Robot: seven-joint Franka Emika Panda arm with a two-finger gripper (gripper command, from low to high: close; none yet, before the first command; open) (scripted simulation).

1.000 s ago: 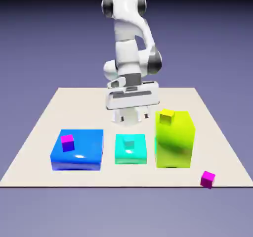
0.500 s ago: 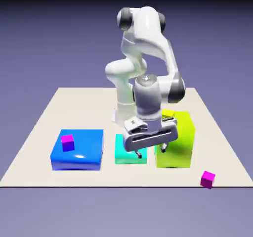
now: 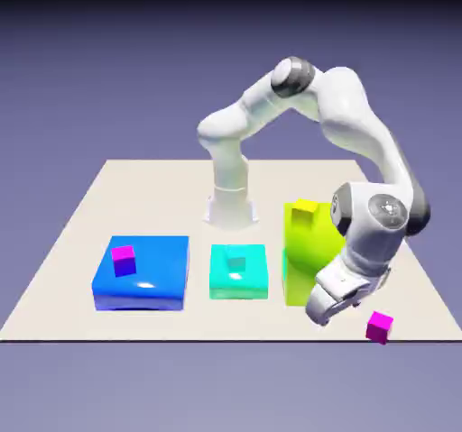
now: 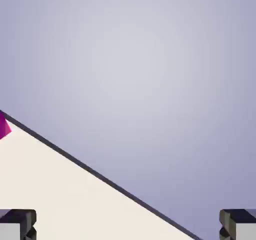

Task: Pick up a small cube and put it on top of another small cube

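Nearby, at the front edge of the pale surface [image 3: 171, 325], toward the exterior view's right: one small magenta cube [image 3: 379, 327]. Plain, sharp-cornered, unmarked; upper face bright magenta, side faces deeper purple-magenta; set at an angle, so that a vertical corner shows. In the hand view only a sliver of it enters at the left border, split into a darker and a pinker facet, beside the dark edge line of the surface.

Item, its twin: a second magenta cube [image 3: 124, 261], of like make, on top of the broad blue block [image 3: 162, 272] at the exterior view's left. Top bright magenta; the faces below darken to violet-blue.

Item, one gripper [image 4: 128, 225], open, its fingertips wide apart and nothing between them. It hangs tilted near the first cube, apart from it, at the end of the white robot arm [image 3: 347, 105], which arches over from its base.

Also present: a tiny cyan cube [image 3: 235, 257] on the low turquoise block [image 3: 239, 282], hard to part from it by colour; a tiny yellow cube [image 3: 305, 211] on the tall yellow-green block [image 3: 311, 254], which the arm partly hides.
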